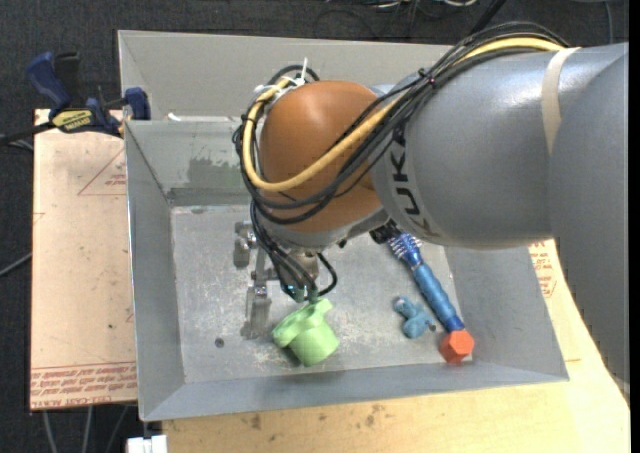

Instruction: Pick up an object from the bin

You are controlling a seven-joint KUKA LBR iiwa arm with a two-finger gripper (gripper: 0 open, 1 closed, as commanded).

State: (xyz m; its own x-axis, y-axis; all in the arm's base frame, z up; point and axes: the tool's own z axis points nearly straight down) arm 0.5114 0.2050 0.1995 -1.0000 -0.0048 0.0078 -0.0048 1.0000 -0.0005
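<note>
Lying on the floor of the grey bin [150, 271], close to the near wall at about 6 o'clock: a pale green plastic thing [307, 339], with a fat round base and a narrower neck. Long axis running 7 to 1 o'clock, neck end pointing to 1 o'clock. Off toward 4 o'clock, near the corner: a blue tool [432, 291] with an orange-red block on its near end, long axis 11 to 5 o'clock, block at the 5 end. Just beside its shaft, on the 9 o'clock side: a small light blue piece [410, 317]. Farther in, hanging over the middle of the floor: the gripper [280, 309], fingers [258, 306] spread apart and gripping nothing. One reaching down toward the floor at 9 o'clock of the green thing, the other at about 11 o'clock of it; touching or apart, cannot tell. Beyond those: the orange cover [310, 156] looped with cables, and the grey arm [500, 161] coming in from 3 o'clock.
</note>
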